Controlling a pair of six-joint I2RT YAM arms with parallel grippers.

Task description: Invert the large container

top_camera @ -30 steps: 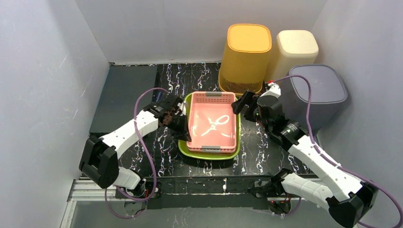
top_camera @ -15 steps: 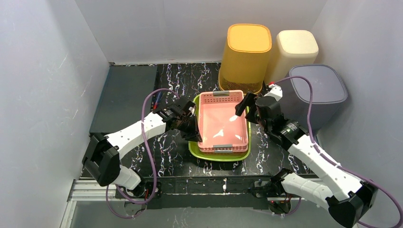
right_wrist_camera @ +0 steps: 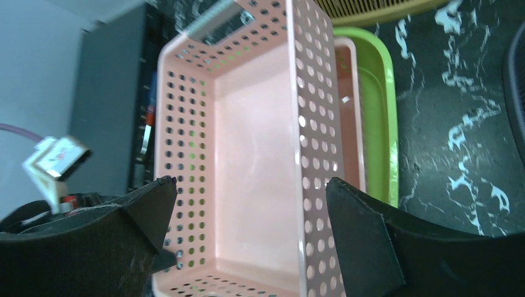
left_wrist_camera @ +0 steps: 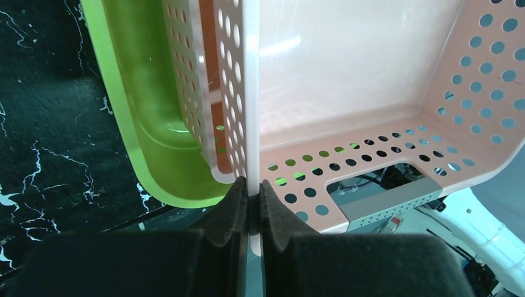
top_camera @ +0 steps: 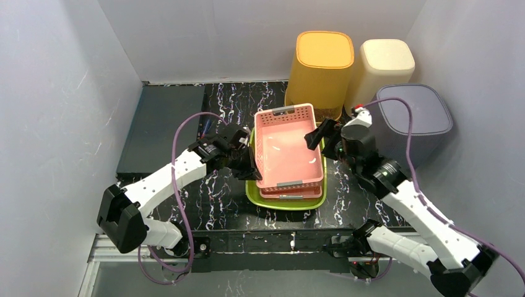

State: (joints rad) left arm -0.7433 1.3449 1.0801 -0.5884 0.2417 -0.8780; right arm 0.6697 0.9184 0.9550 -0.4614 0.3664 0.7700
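Note:
The large container, a pink perforated basket [top_camera: 288,145] [left_wrist_camera: 347,74] [right_wrist_camera: 254,154], hangs tilted above a green tray [top_camera: 278,203] [left_wrist_camera: 142,111] [right_wrist_camera: 374,111], its far end raised. My left gripper [top_camera: 251,162] [left_wrist_camera: 252,192] is shut on the rim of its left wall. A second, darker pink basket [top_camera: 291,192] [left_wrist_camera: 213,68] lies nested in the tray beneath it. My right gripper [top_camera: 316,133] [right_wrist_camera: 249,182] stands open by the basket's right wall, and I see no contact.
Three upturned bins stand at the back right: yellow [top_camera: 322,62], cream [top_camera: 387,62] and grey [top_camera: 412,114], the grey one close behind my right arm. A dark grey mat [top_camera: 161,124] lies at the left. White walls close in all round.
The pink basket has risen out of the tray and tilted, with its far end up, carried by my left gripper. A second pink basket now shows beneath it. My right gripper stays open beside it.

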